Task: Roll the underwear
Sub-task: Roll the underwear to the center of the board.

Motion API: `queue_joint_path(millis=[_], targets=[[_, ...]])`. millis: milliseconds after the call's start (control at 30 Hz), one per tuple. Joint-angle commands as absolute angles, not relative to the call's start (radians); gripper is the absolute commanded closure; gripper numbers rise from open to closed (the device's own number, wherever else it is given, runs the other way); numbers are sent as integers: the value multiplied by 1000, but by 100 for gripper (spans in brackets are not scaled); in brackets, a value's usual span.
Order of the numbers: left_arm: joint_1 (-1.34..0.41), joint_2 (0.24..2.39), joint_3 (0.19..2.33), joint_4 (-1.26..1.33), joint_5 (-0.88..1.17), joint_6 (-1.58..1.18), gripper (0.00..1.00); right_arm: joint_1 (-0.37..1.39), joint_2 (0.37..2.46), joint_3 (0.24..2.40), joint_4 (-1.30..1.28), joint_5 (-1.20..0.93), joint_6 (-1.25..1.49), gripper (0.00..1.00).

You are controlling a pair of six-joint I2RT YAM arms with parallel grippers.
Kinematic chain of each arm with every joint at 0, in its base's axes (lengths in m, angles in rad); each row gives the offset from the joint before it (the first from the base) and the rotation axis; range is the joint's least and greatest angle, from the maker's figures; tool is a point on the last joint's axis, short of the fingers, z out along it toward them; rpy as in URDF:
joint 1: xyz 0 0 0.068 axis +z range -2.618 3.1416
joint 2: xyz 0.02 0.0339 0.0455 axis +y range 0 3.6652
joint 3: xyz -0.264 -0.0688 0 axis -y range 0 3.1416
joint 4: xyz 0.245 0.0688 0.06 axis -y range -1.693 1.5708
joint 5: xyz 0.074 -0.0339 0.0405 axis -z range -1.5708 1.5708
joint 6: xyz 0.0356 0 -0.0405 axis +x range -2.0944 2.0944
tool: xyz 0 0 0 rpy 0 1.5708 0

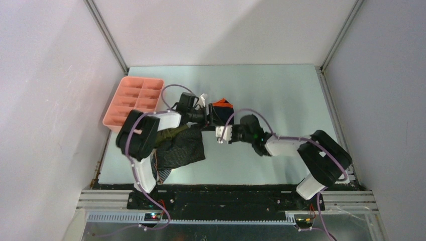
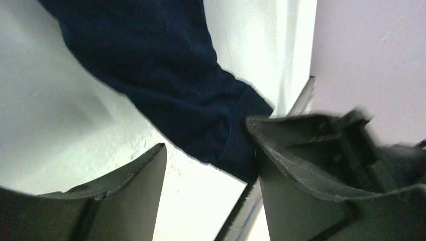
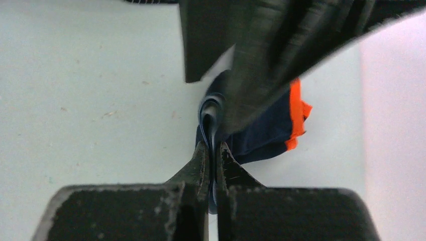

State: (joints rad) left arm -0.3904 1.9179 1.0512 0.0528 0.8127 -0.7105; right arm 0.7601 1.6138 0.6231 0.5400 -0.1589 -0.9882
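The navy underwear with an orange band sits bunched at the table's middle. In the right wrist view its navy folds and orange edge show. My right gripper is shut on a folded edge of it, and in the top view it comes in from the right. My left gripper reaches it from the left. In the left wrist view the left gripper is open, and the navy cloth lies just ahead, touching the right finger. The left finger hangs over the bare table.
A dark grey striped underwear and an olive green one lie under the left arm. The pink compartment tray stands at the far left. White walls enclose the table on three sides.
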Motion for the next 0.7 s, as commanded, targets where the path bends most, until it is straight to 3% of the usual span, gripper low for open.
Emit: queue_joint_path(millis=[0, 233, 667], targets=[[-385, 1640, 866, 356, 620, -534, 29, 694, 1542, 900, -170, -511, -1003, 100], [-409, 1448, 666, 332, 418, -377, 27, 690, 1713, 1167, -761, -642, -1130, 100], [-404, 1176, 539, 133, 344, -286, 28, 685, 2004, 1539, -1182, -759, -1121, 100]])
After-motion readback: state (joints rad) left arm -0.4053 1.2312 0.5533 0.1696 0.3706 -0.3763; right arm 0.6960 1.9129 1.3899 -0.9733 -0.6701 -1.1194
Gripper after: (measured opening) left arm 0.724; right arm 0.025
